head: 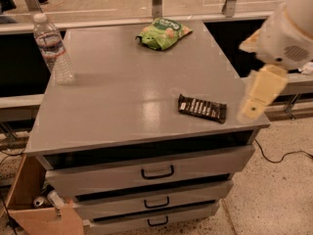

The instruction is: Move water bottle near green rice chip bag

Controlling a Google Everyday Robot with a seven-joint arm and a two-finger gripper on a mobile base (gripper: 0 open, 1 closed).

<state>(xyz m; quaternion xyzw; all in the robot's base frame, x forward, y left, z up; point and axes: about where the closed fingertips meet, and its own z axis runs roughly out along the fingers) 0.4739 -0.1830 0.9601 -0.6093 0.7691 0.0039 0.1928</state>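
The water bottle (52, 49) stands upright at the left edge of the grey cabinet top (122, 97). It is clear and ribbed, with a white cap and a white label. The green rice chip bag (162, 33) lies at the back middle of the top, well to the right of the bottle. My gripper (259, 96) hangs at the right edge of the cabinet, pale yellow under a white arm, far from both the bottle and the bag. It holds nothing that I can see.
A flat dark wrapped bar (202, 107) lies near the front right of the top, just left of the gripper. The cabinet has three drawers (156, 172) with dark handles. An open cardboard box (34, 204) sits on the floor at the lower left. A rail with metal posts runs behind.
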